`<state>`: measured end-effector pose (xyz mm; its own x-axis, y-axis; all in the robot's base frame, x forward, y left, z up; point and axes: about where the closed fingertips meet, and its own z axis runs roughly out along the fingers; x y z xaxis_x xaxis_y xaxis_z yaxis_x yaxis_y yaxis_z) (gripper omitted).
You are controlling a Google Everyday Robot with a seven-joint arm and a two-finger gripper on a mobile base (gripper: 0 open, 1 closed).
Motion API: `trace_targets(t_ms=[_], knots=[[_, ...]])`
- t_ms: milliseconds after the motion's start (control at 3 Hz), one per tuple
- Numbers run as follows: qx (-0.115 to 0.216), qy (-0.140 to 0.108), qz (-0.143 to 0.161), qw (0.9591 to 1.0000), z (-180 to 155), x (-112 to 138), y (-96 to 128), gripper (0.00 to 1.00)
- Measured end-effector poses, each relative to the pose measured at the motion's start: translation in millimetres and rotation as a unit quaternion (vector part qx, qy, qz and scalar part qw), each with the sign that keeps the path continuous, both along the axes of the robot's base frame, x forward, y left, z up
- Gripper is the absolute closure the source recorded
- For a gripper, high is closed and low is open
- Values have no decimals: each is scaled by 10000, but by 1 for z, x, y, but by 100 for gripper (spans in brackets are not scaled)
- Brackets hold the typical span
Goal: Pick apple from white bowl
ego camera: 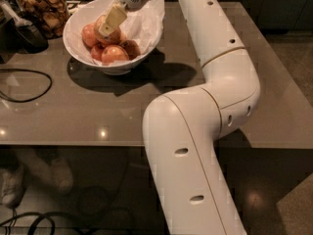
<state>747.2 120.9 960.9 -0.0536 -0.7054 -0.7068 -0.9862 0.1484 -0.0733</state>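
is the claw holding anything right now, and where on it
Cannot tell. The claw is down in the white bowl, right over the apples, but whether it grips one does not show.

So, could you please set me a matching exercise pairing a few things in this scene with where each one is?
Things:
1. pincer
2. white bowl
3. glass jar
4. black cable

Places:
A. looped on the table's left side
B. reaching into the bowl, at the apples
C. far left, behind the bowl
D. on the table, lined with paper

Pairs: 1-B, 2-D, 3-C, 4-A.
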Motion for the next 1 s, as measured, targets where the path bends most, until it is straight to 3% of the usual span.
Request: trace_targets(t_ms=[1000], knots=[[233, -45, 210, 9995, 39, -25, 6, 100]])
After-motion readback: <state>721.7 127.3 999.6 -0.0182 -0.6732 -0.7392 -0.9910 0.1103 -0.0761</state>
